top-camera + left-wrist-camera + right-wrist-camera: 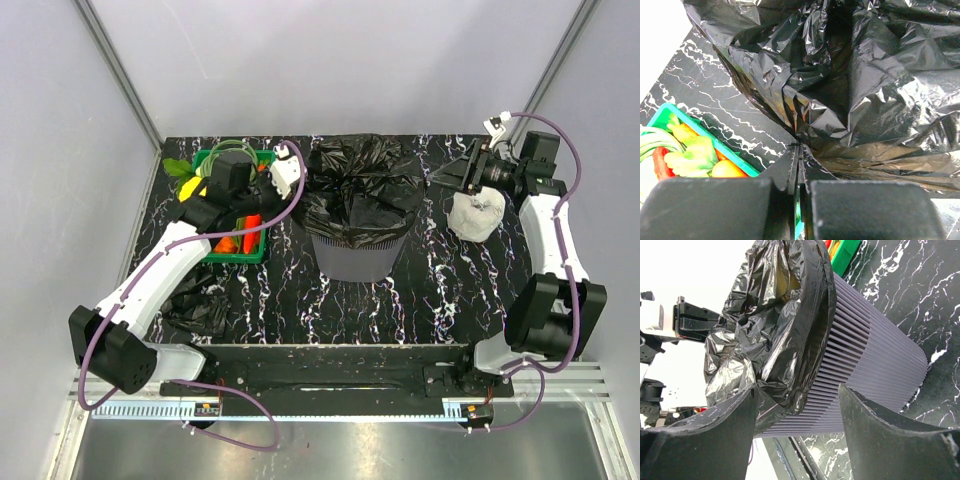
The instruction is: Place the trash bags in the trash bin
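Top external view: the trash bin (355, 258) stands in the middle of the table (440, 290). A black trash bag (362, 190) is crumpled across its mouth and hangs over the rim at the front and left. The left fingers (298, 178) sit at the bag's left edge, above the green crate (240, 258) of vegetables. A second black bag (195, 305) lies bunched on the table at the near left, partly under the left forearm and well apart from the bin. To the right of the bin a white roll (478, 215) stands on the table, with the right fingers (452, 177) just above it, pointing toward the bin.

In the left wrist view the left fingers (790, 167) are clenched together, and the bag's glossy film (860, 100) gathers into folds right at their tips, pinched there. A corner of the crate (735, 160) shows below left.

In the right wrist view the right fingers (725, 435) are spread apart and grasp nothing. Beyond the gap between them are the bin's ribbed grey wall (875, 365) and the bag (790, 315) draped over its rim.
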